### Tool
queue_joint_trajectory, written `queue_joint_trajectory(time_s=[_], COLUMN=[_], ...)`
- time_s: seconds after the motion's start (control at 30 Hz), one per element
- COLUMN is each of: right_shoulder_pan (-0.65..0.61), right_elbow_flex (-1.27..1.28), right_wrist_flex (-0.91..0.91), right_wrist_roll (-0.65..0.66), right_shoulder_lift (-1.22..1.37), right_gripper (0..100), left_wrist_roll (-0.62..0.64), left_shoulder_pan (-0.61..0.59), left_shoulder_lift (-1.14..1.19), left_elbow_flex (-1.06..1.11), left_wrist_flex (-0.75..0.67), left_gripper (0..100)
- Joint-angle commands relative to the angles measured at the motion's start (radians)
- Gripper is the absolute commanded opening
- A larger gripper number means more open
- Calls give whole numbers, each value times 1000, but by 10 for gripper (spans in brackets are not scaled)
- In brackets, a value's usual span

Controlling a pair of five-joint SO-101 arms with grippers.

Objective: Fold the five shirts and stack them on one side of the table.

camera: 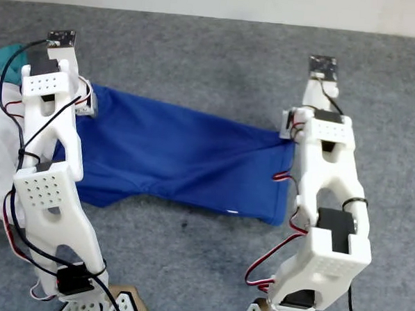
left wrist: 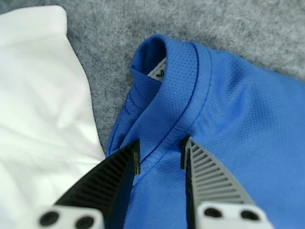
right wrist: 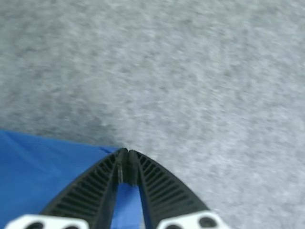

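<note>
Blue shirt lies spread on the grey surface between the two arms. Left jaws are narrowly apart, straddling the seam below its collar. Right jaws are pinched tight on the shirt's corner at the opposite end. White shirt lies just beside the collar end.

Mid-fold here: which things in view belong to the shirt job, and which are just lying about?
Part of the job:
- blue shirt, its edge pinched in the right hand
- left hand, at the blue shirt's collar
- white shirt
- teal garment, probably another shirt

Just there:
- grey table cover
</note>
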Motion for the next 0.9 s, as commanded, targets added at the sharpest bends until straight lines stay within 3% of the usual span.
queue_joint_trajectory(time_s=[0.0, 0.27, 0.53, 0.87], right_shoulder_pan=[-39, -44, -44, -61], right_elbow_flex=[-45, -42, -101, -99], right_wrist_flex=[-31, -31, -58, -61], right_wrist_roll=[-38, -40, -43, -41], right_shoulder_lift=[-54, -27, 139, 150], right_gripper=[12, 12, 12, 12], left_wrist_roll=[11, 12, 12, 12], left_shoulder_pan=[15, 21, 127, 71], left_shoulder_lift=[-8, -10, -5, -2], left_elbow_flex=[-42, -168, -262, -257], left_wrist_flex=[3, 48, 87, 101], left_gripper=[159, 159, 159, 159])
